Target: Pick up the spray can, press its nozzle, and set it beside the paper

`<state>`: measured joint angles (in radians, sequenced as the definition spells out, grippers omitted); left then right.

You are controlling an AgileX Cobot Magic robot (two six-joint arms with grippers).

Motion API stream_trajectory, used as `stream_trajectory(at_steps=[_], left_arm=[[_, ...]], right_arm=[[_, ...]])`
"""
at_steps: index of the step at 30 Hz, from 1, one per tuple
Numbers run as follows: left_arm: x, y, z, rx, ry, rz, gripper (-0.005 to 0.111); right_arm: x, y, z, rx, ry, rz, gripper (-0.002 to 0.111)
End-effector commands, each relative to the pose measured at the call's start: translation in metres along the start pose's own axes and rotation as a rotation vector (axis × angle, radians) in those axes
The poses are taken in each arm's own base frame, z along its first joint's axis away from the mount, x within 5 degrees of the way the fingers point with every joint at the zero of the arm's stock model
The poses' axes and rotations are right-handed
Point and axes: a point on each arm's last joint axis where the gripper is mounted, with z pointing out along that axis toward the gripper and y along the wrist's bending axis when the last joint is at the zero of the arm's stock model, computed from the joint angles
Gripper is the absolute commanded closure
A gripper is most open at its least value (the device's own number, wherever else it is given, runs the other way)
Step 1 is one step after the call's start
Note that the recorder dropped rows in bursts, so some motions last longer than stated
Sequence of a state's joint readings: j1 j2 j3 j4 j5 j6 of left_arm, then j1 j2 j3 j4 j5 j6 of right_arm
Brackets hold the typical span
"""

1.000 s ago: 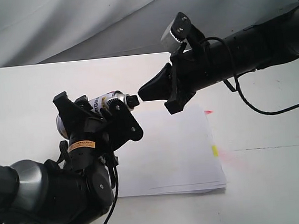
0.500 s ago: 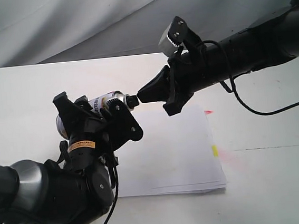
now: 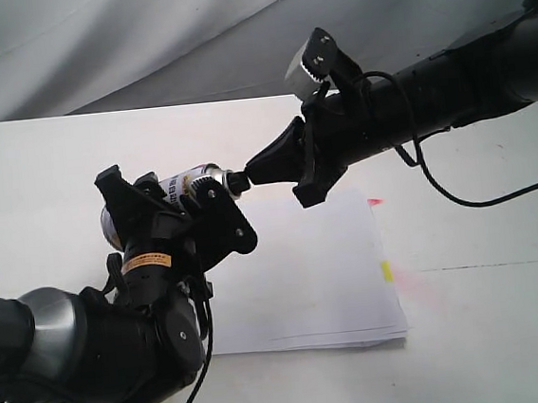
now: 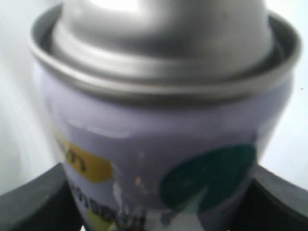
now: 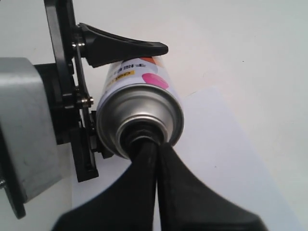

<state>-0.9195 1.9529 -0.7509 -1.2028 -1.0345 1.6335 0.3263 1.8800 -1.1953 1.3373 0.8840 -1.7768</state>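
My left gripper point(image 3: 189, 209) is shut on the spray can point(image 3: 191, 182) and holds it lying sideways above the table, silver shoulder toward the right arm. In the left wrist view the can point(image 4: 159, 144) fills the frame between two black fingers point(image 4: 33, 202). My right gripper point(image 3: 252, 173) is shut, its joined tips touching the black nozzle point(image 3: 238, 181). In the right wrist view the tips point(image 5: 155, 144) sit against the nozzle point(image 5: 137, 134) in the middle of the can's shoulder point(image 5: 139, 118). The paper point(image 3: 314, 273) lies flat under and to the right of the can, pink and yellow tabs on its right edge.
The white table point(image 3: 38, 176) runs back to a grey cloth backdrop point(image 3: 139, 42). A black cable point(image 3: 469, 201) hangs from the right arm over the table's right side. A faint pink smear point(image 3: 412, 283) marks the table beside the paper.
The right gripper has moved left, closing the small gap, so its shut tips now touch the nozzle. The left gripper and can have stayed still.
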Motion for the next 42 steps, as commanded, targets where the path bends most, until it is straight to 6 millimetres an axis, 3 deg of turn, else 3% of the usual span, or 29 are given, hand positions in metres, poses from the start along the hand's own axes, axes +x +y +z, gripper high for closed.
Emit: stream_trajectory(at_steps=[1, 11, 42], left_arm=[[-0.004, 0.007, 0.0, -0.046, -0.015, -0.019, 0.107], [-0.005, 0.007, 0.0, -0.047, -0.024, -0.013, 0.107], [-0.007, 0.007, 0.0, -0.041, -0.05, -0.027, 0.107]], right_arm=[[-0.003, 0.003, 0.001, -0.029, -0.022, -0.001, 0.108], [0.015, -0.004, 0.019, -0.083, -0.034, 0.037, 0.108], [0.01, -0.005, 0.018, -0.077, -0.085, 0.037, 0.108]])
